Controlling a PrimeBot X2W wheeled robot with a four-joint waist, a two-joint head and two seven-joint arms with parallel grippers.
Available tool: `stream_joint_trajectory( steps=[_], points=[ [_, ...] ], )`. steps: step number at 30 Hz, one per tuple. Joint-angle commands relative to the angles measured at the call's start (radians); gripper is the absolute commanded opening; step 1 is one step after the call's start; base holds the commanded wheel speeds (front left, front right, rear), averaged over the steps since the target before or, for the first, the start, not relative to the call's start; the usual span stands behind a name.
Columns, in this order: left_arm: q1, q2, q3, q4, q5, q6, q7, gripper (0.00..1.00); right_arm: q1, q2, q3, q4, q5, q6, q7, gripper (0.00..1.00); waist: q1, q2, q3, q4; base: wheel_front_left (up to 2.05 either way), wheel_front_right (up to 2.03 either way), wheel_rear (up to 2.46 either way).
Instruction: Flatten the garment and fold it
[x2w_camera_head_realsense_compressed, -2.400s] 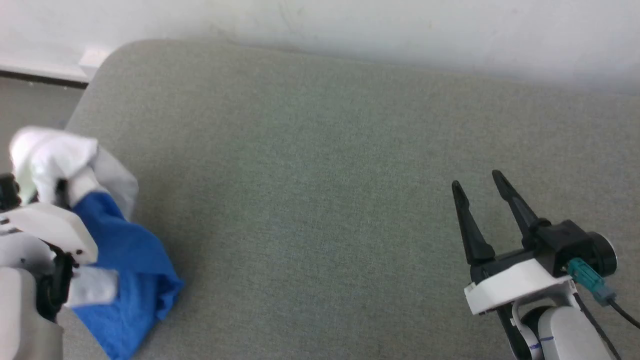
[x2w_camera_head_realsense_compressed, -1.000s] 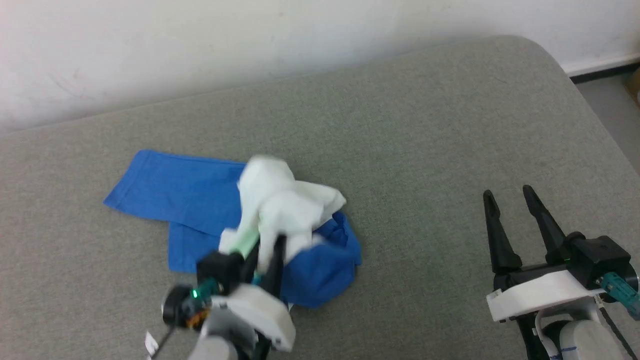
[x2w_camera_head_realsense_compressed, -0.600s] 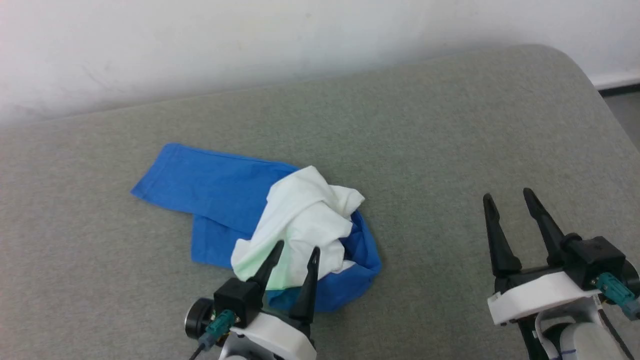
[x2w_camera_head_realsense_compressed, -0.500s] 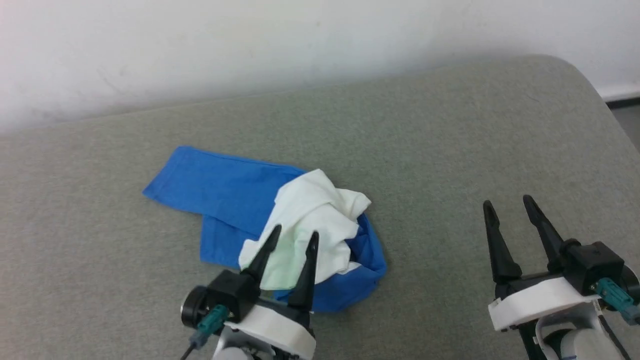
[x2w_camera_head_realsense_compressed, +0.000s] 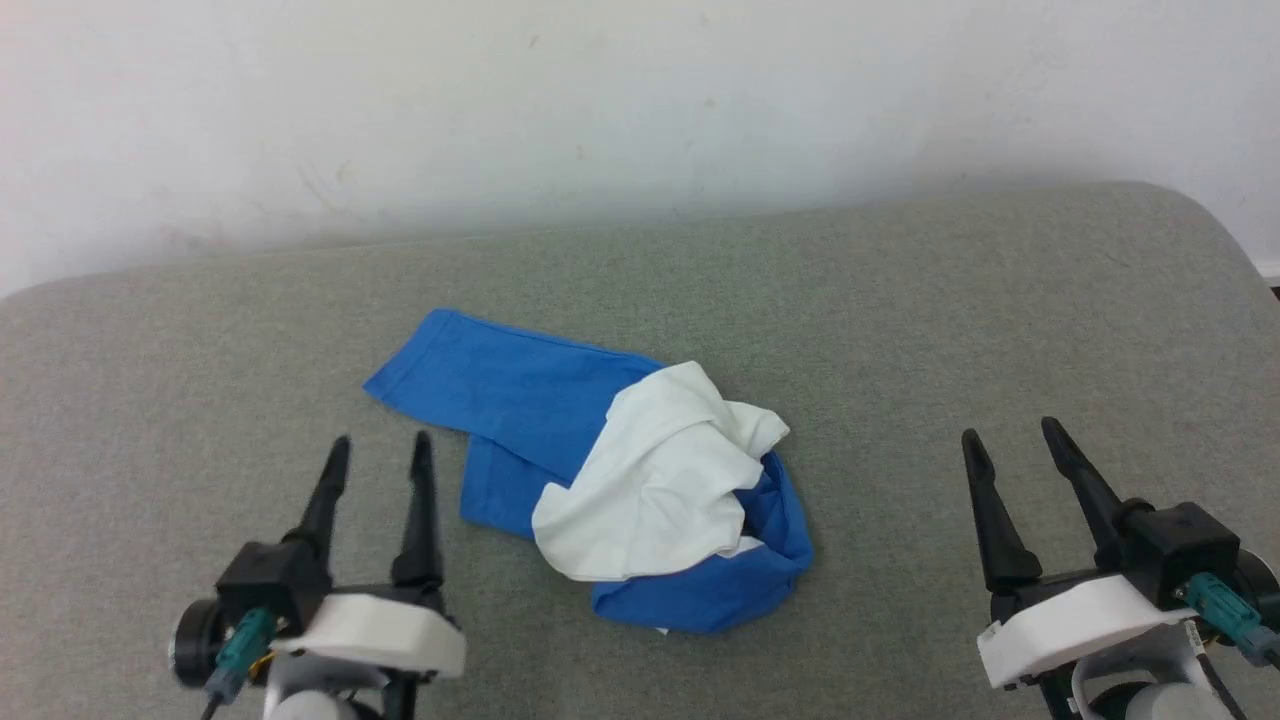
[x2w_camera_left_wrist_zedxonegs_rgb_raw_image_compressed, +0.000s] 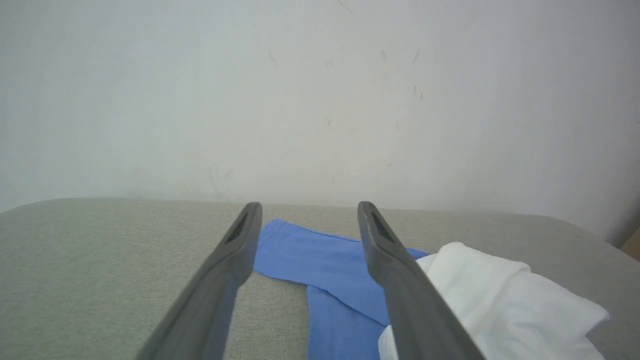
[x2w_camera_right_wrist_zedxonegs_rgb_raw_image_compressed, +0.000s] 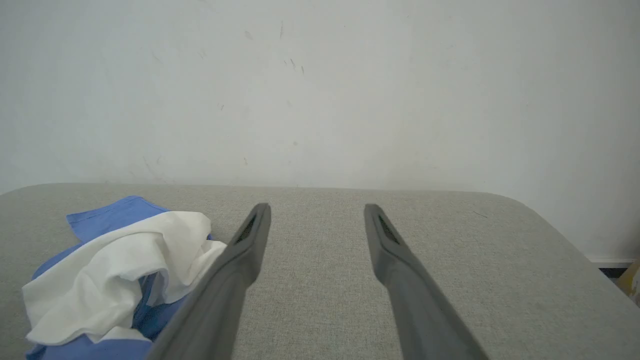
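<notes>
**Left gripper released and clear of shirt**

Withdrawn since the earlier frame, the left gripper (x2w_camera_head_realsense_compressed: 380, 442) (x2w_camera_left_wrist_zedxonegs_rgb_raw_image_compressed: 308, 207) no longer overlaps the shirt (x2w_camera_head_realsense_compressed: 650, 480) (x2w_camera_left_wrist_zedxonegs_rgb_raw_image_compressed: 320, 250) (x2w_camera_right_wrist_zedxonegs_rgb_raw_image_compressed: 120, 270). Its fingers are spread and empty. The right gripper (x2w_camera_head_realsense_compressed: 1009, 432) (x2w_camera_right_wrist_zedxonegs_rgb_raw_image_compressed: 317, 207) is also spread and empty. The shirt lies crumpled just right of and ahead of the left gripper, well left of the right gripper, white body bunched over blue sleeves. It rests on a grey table top, with a white wall (x2w_camera_head_realsense_compressed: 600, 100) beyond.

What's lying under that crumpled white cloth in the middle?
Blue fabric of the same shirt: a sleeve sticks out flat to the left, and a blue fold wraps its near edge. How the rest lies beneath the white heap is covered.
</notes>
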Motion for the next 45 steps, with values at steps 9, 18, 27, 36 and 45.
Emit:
stream_joint_trajectory(
  steps=[9,18,27,36,45],
  points=[
    [0.084,0.057,0.068,-0.040,-0.017,0.041,0.005,1.00,0.008,0.002,-0.004,-0.011,-0.015,-0.001,0.034,1.00,0.0002,0.0000,0.006,0.036,0.00,0.00,0.00],
    [0.066,0.030,0.037,-0.045,-0.028,0.037,0.010,1.00,-0.141,-0.055,0.189,0.127,0.033,-0.001,0.258,1.00,0.0002,0.0000,0.015,0.081,0.00,0.00,0.00],
    [0.053,0.013,0.017,-0.016,-0.035,0.025,0.005,1.00,-0.312,-0.132,0.403,0.263,0.221,-0.001,0.457,1.00,0.0002,0.0000,0.019,0.124,0.00,0.00,0.00],
    [0.061,0.008,0.026,0.004,-0.044,0.025,0.000,1.00,-0.392,-0.151,0.499,0.349,0.325,-0.001,0.389,0.00,0.0002,0.0000,0.010,0.130,0.00,0.00,0.00],
    [0.076,0.011,0.033,-0.005,-0.044,0.032,-0.002,1.00,-0.283,-0.189,0.256,0.159,0.242,-0.001,0.237,0.00,0.0002,0.0000,-0.003,0.076,0.00,0.00,0.00]
  ],
)
